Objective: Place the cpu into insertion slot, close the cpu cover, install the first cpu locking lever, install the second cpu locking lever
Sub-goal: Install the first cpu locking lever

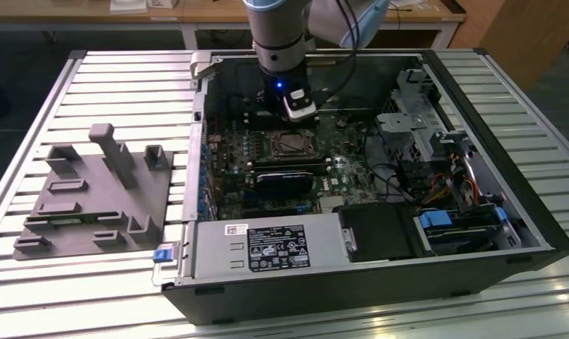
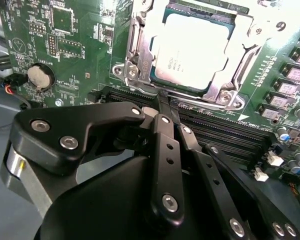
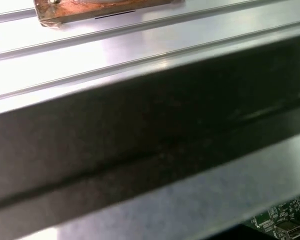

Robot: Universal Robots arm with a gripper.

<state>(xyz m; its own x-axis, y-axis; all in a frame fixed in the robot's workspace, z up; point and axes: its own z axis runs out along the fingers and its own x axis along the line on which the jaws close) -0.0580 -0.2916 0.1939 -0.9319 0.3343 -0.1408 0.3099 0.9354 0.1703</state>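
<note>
- Fingers point(image 2: 166, 145) look pressed together from where I'm sitting, and I see nothing pinched between them in the second wrist view.
- Tips of the gripper point(image 2: 163, 100) are right at the edge of the cpu cover point(image 2: 140, 42), on the side facing the long black memory slots point(image 2: 225, 127). Whether they touch metal, I can't tell.
- Okay, the cpu point(image 2: 192, 50) is seated in the insertion slot point(image 1: 289, 144), its pale face showing through the cover's square window.
- Cover is lying flat over the chip, with silver frame along every side I can see.
- Locking levers: I can't tell how they stand.
- Over to the exterior view: the arm point(image 1: 279, 35) drops straight down into the open computer case point(image 1: 360, 293), and the gripper hangs just above the slot.
- That slot sits around the middle of the green motherboard point(image 1: 230, 162), with a black card point(image 1: 284, 185) just beside it.
- Coin battery point(image 2: 40, 76) is on the board too, well apart from the socket.
- Power supply point(image 1: 256, 247) sits along the case's front wall.
- The case lies on its side on the slatted desk point(image 1: 124, 78). A grey fixture block point(image 1: 95, 191) lies near the desk's edge on the exterior view's left, apart from the case.
- First wrist view gives me a dark case wall point(image 3: 140, 145) with bright desk slats beyond it.
</note>
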